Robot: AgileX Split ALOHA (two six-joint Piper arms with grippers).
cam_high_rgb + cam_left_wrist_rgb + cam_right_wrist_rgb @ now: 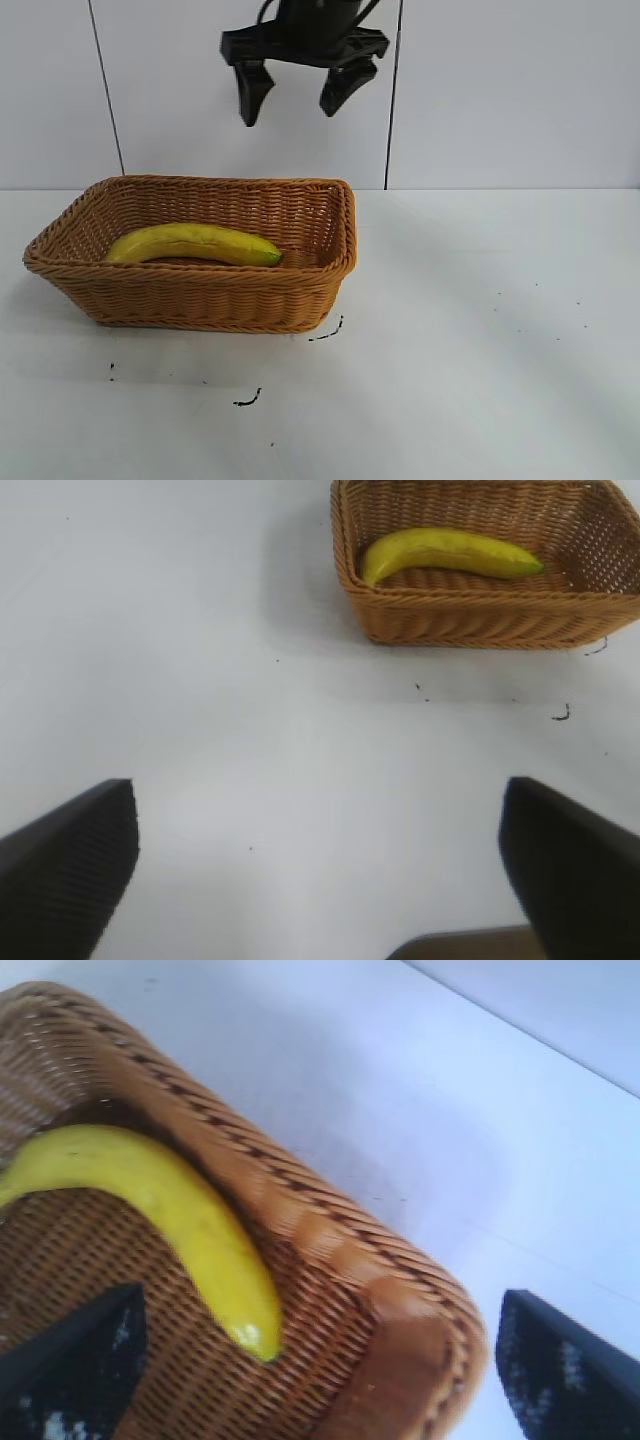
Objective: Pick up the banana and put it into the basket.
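The yellow banana (190,243) lies lengthwise inside the tan wicker basket (200,300), which stands on the white table at the left. My right gripper (298,92) hangs open and empty well above the basket's far right corner. In the right wrist view the banana (190,1225) and the basket's braided rim (330,1230) lie below the open right gripper (320,1300). My left gripper (318,790) is open and empty over bare table, far from the basket (480,620) and the banana (450,552). It is out of the exterior view.
Small black marks (247,400) dot the table in front of the basket. A white wall with dark vertical lines (392,120) stands behind. The table spreads bare to the right of the basket. A brown edge (470,945) shows beneath the left gripper.
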